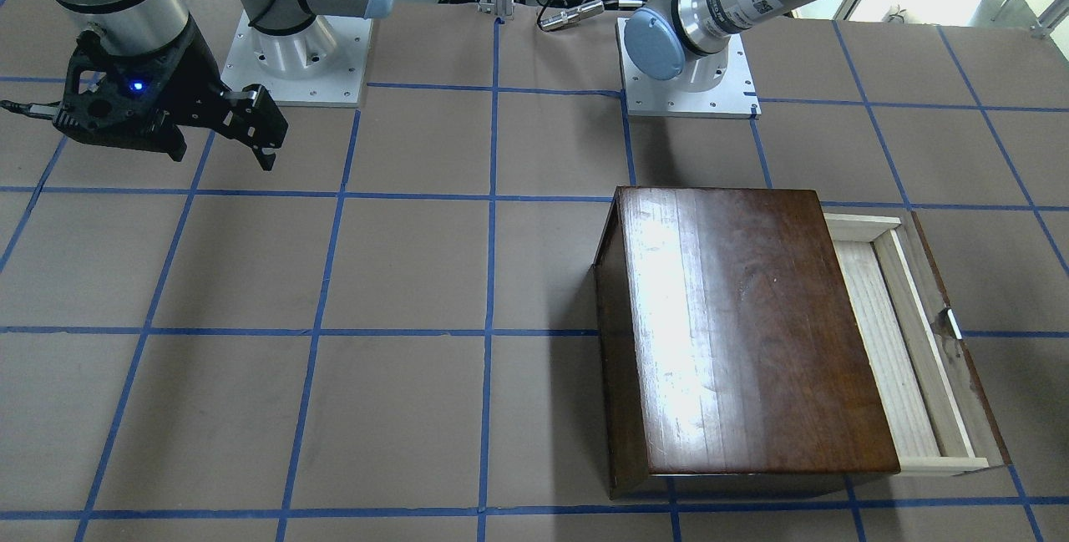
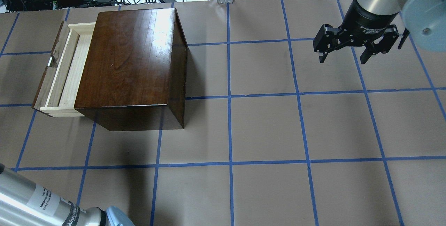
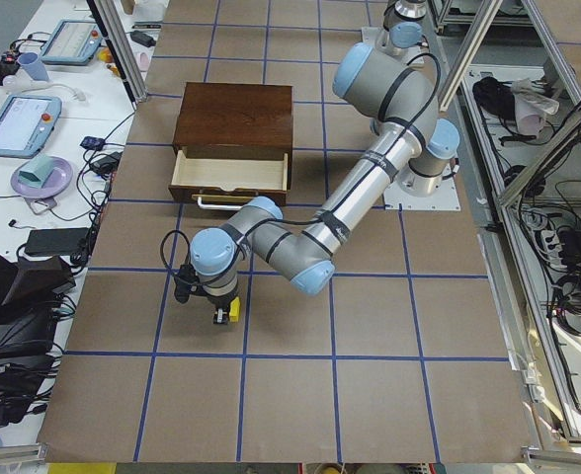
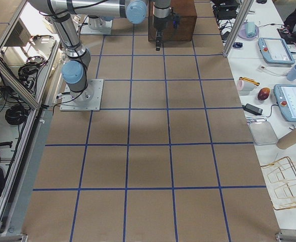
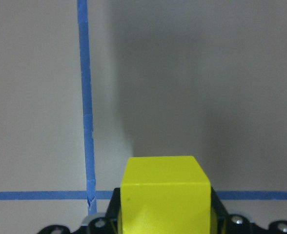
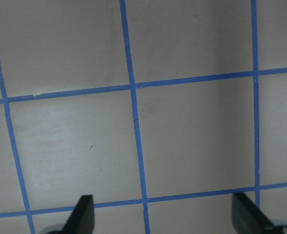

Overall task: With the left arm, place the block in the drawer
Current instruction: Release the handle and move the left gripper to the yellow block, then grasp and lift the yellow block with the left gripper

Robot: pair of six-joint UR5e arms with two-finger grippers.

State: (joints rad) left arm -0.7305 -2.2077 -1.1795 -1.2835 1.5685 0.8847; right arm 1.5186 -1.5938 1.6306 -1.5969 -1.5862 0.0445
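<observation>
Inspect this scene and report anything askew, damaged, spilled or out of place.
Nothing stands out. The drawer is part-way out of the box, its visible floor bare. The block is gripped in the left gripper, away from the box. The right gripper hangs open, holding nothing.

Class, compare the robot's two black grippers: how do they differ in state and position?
The left black gripper is shut on the small yellow cube; the right black gripper is open and empty. The left hangs out in front of the open pale-wood drawer; the right hovers at the table's other end. Both point down at the table.
</observation>
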